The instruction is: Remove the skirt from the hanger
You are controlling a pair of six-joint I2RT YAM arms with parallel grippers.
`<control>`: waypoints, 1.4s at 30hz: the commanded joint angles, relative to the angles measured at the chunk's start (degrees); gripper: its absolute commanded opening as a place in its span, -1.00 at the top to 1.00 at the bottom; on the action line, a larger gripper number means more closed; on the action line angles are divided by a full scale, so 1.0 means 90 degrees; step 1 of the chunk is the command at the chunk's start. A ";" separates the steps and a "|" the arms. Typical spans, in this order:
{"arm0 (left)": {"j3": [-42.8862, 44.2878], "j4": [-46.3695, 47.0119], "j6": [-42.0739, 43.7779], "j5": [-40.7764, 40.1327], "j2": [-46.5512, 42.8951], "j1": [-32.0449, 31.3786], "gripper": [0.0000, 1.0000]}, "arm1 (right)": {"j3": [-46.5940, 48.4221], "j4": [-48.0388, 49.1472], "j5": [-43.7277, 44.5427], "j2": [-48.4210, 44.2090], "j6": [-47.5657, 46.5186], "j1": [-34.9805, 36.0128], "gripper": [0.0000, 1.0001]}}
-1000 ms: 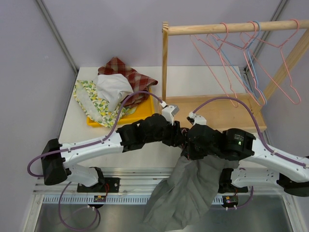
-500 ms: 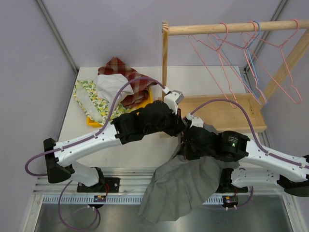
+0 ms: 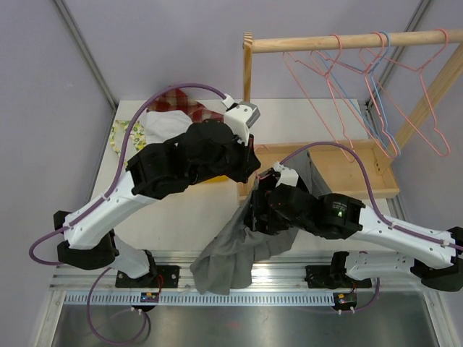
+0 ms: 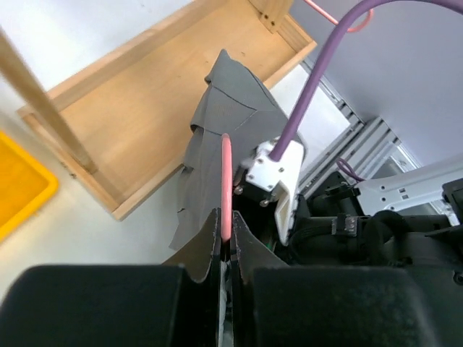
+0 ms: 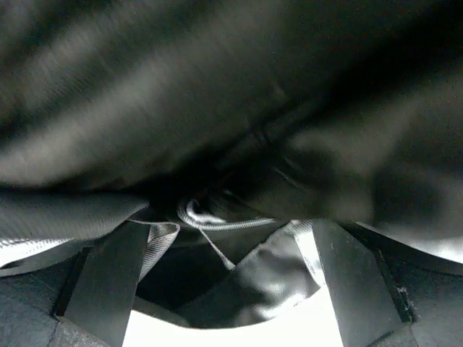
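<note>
Hold the hanger (image 4: 226,181) steady and draw the skirt (image 3: 233,246) off along the wire, away from the wooden tray (image 3: 347,170). Pull evenly, since the cloth may snag. The left gripper (image 4: 226,238) is pressed together on the pink hanger wire. The skirt hangs just off the tray's near-left corner, bunched between the fingers of the right gripper (image 5: 228,231). That gripper does not clamp it.

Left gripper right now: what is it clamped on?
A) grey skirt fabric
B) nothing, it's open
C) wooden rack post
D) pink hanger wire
D: in the left wrist view the left gripper has its fingers closed on the pink hanger wire, and the grey skirt shows beyond the wire, not between the fingers.
</note>
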 commanded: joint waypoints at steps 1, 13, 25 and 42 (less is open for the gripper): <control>0.0343 0.0198 0.0015 -0.0411 -0.0266 0.0006 1.00 | 0.0351 -0.0300 0.0585 0.0032 -0.0233 0.0055 -0.99; -0.1523 0.0129 -0.0190 -0.1192 -0.1194 0.0045 1.00 | 0.2303 0.0305 0.0352 -0.0740 -0.1620 0.0055 -0.99; 0.0712 -0.0205 -0.0473 -0.1544 -0.0423 0.0084 1.00 | 0.2160 0.1231 0.0371 0.0119 -0.1923 0.0055 -0.99; -0.0771 0.1164 -0.1264 -0.1260 -0.0989 0.0016 1.00 | 0.1817 0.2121 0.1962 -0.0076 -0.1913 0.0055 -0.65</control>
